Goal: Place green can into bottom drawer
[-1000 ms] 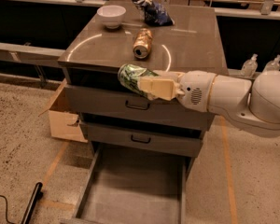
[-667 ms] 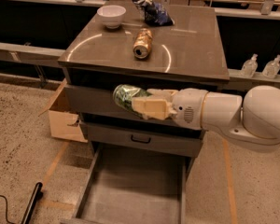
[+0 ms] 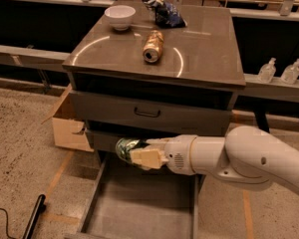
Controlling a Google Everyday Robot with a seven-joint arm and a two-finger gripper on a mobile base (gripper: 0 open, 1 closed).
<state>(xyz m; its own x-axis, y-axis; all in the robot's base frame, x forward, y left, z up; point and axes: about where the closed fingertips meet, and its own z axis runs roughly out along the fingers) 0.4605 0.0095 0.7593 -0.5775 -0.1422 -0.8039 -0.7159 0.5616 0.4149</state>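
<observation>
My gripper (image 3: 139, 155) is shut on the green can (image 3: 127, 148), which lies sideways in the cream fingers (image 3: 148, 158). It hangs in front of the middle drawer, just above the back end of the open bottom drawer (image 3: 139, 208). The bottom drawer is pulled out toward me, a long shallow grey tray with a bare floor. My white arm (image 3: 239, 158) reaches in from the right.
On the cabinet top (image 3: 204, 49) lie a gold can (image 3: 153, 46) on its side, a white bowl (image 3: 120, 17) and a dark bag (image 3: 165, 14). A cardboard box (image 3: 70, 123) stands left of the cabinet. Two clear bottles (image 3: 279, 71) sit on the right ledge. A black handle (image 3: 32, 217) lies on the floor.
My gripper has moved down with the green can, from the top drawer's front to the level of the middle drawer, just above the open bottom drawer.
</observation>
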